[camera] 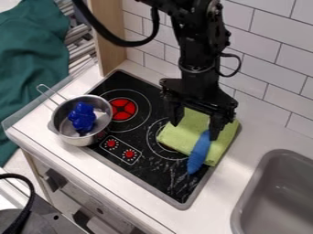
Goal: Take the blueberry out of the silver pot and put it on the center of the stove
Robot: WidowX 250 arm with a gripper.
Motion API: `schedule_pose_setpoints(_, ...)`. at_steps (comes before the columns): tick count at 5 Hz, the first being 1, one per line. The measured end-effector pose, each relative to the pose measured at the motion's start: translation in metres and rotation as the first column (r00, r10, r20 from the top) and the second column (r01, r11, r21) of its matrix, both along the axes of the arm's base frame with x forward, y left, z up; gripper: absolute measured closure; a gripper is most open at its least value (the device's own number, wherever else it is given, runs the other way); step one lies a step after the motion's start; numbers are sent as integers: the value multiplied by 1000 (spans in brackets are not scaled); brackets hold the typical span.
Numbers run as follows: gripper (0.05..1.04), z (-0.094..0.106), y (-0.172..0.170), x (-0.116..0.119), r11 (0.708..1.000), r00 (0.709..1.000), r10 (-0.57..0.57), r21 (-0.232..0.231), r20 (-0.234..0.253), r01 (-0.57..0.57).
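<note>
1. Camera view, background: wall [263, 68] of white tile behind the end effector [196, 123]; upright wooden panel [107, 39] and dark green fabric [30, 55] off to its left.
2. Camera view, surface: white counter [256, 132] below the end effector, carrying a black stove [165, 178] with one red burner [122, 109] to its left; grey sink [263, 176] to its lower right.
3. Camera view, end effector: black, hanging over the stove's right part; fingers [215, 130] set wide apart, nothing held between them.
4. Camera view, beneath the end effector: folded light green cloth [174, 137], lying on the stove; elongated blue item [198, 153] on top, slanting down from near the right-hand finger.
5. Camera view, well left of the end effector: one silver pot [79, 140], upright at the stove's left edge, handle [45, 93] towards the upper left; the blueberry [82, 117], deep blue and lumpy, inside it.
</note>
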State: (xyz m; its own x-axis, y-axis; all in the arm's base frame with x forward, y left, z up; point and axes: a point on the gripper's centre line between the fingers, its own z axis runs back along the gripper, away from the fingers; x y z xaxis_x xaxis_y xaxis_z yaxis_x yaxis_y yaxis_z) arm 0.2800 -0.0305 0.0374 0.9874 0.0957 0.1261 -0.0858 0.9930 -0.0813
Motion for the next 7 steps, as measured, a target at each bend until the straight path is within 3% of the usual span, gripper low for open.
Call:
schedule_pose_setpoints(1,82,-8,0,-6,1000,1000,-1,3,-29,1)
schedule_pose_setpoints(3,82,13,55,-27,990,988,139,-33,66,-138)
schedule_pose_setpoints(4,82,11,93,-35,976,974,213,-54,81,-210)
schedule_pose_setpoints(6,82,-19,155,-56,943,947,320,-101,23,-316)
schedule_pose_setpoints(7,82,-25,179,-60,929,932,361,-102,25,-357)
